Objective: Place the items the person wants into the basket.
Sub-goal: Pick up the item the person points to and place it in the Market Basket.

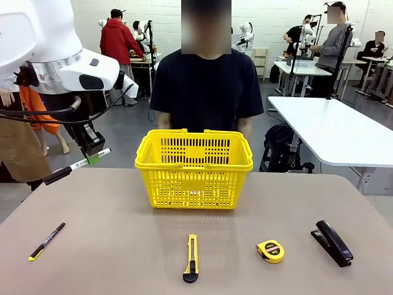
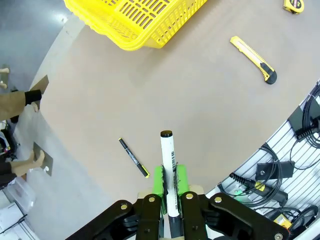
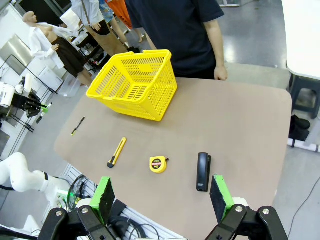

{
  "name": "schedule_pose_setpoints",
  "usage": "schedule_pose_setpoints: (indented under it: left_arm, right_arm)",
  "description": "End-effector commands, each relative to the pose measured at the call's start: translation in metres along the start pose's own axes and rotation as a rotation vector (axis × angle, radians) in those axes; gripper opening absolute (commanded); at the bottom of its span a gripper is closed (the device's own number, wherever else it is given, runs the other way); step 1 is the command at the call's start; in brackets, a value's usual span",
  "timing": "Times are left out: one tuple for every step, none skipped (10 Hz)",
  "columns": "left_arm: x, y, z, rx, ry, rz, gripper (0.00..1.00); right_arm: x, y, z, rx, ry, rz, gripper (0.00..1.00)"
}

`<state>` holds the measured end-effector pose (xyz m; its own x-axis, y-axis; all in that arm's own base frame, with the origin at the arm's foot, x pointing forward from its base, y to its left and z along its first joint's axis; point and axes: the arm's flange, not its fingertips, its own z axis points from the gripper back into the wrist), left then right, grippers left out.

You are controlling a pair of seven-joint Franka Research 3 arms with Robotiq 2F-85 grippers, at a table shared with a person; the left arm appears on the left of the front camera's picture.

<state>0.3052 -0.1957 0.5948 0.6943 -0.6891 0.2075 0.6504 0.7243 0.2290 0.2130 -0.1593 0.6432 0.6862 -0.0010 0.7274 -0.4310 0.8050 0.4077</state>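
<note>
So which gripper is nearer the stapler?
Right. The right gripper hangs open over the near edge by the stapler; the left gripper, shut on the marker, is raised left of the basket.

Left arm [image 1: 67,70]: white jointed robot arm, entering from the left side, elbow high, wrist angled downward.
Left gripper [image 1: 92,155] [image 2: 170,172]: black two-finger gripper with green pads, jaws clamped on a white-bodied marker with black cap [image 1: 83,163] [image 2: 167,160]; marker carried aloft on a slant, projecting past the fingertips.
Right gripper [image 3: 162,195]: black two-finger gripper, green pads [image 3: 106,196] spread wide, empty, held high and looking down.
</note>
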Motion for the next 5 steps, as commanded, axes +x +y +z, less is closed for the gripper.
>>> schedule_pose_setpoints:
  left_arm:
    - [-0.0002, -0.0004, 0.0020, 0.003, -0.002, -0.014, 0.00]
    - [-0.0002, -0.0004, 0.0020, 0.003, -0.002, -0.014, 0.00]
    - [-0.0002, -0.0004, 0.0020, 0.003, -0.002, -0.014, 0.00]
    - [-0.0002, -0.0004, 0.0020, 0.003, -0.002, -0.014, 0.00]
    - [-0.0002, -0.0004, 0.0020, 0.003, -0.002, -0.014, 0.00]
  right_arm:
    - [-0.0012, -0.0012, -0.0001, 0.015, -0.002, 0.011, 1.00]
    - [-0.0012, -0.0012, -0.0001, 0.015, -0.002, 0.011, 1.00]
    - [-0.0012, -0.0012, -0.0001, 0.015, -0.002, 0.011, 1.00]
    - [-0.0012, -0.0012, -0.0001, 0.015, -0.002, 0.011, 1.00]
    - [-0.0012, -0.0012, -0.0001, 0.015, -0.002, 0.011, 1.00]
